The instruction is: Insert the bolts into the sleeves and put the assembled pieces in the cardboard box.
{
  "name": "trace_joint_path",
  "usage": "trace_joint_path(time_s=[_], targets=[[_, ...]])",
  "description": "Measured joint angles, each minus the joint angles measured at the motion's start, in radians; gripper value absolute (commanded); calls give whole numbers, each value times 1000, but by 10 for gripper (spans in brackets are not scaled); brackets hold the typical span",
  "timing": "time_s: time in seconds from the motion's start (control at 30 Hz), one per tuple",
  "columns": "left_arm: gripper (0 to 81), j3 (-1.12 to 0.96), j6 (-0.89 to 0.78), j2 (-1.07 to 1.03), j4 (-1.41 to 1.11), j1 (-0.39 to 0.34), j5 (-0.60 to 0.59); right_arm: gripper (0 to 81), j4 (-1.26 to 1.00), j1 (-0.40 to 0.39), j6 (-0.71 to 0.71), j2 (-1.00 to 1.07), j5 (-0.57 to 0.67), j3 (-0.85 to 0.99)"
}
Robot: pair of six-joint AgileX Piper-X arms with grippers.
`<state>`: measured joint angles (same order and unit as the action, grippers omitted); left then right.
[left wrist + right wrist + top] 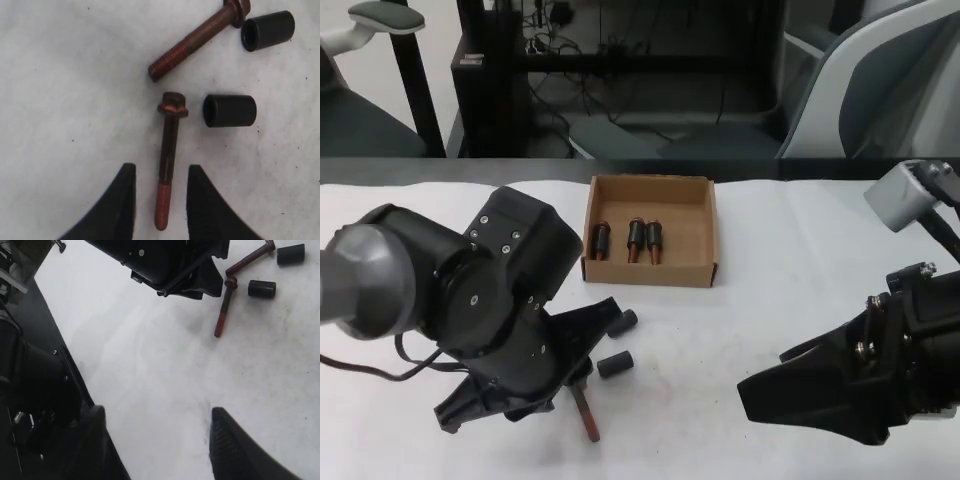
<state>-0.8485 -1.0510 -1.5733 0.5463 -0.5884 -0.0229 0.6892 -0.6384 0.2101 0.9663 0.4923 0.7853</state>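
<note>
Left hand, front-left of the cardboard box: fingers narrowly parted, astride the threaded end of a bolt lying flat on the table, not touching it. Bolt axis along the gap; head away from the hand, probably boxward. Second bolt slants beyond. Two sleeves lie by the bolt heads. Box: three assembled pieces side by side, axes front-to-back. Right hand, front-right of box: wide open, empty.
</note>
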Motion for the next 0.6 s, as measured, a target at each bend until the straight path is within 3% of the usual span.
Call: trace_joint_path(time_s=[0.6], targets=[[351, -36, 39, -91, -51, 0, -25, 609, 0, 0, 0, 0, 0, 0]])
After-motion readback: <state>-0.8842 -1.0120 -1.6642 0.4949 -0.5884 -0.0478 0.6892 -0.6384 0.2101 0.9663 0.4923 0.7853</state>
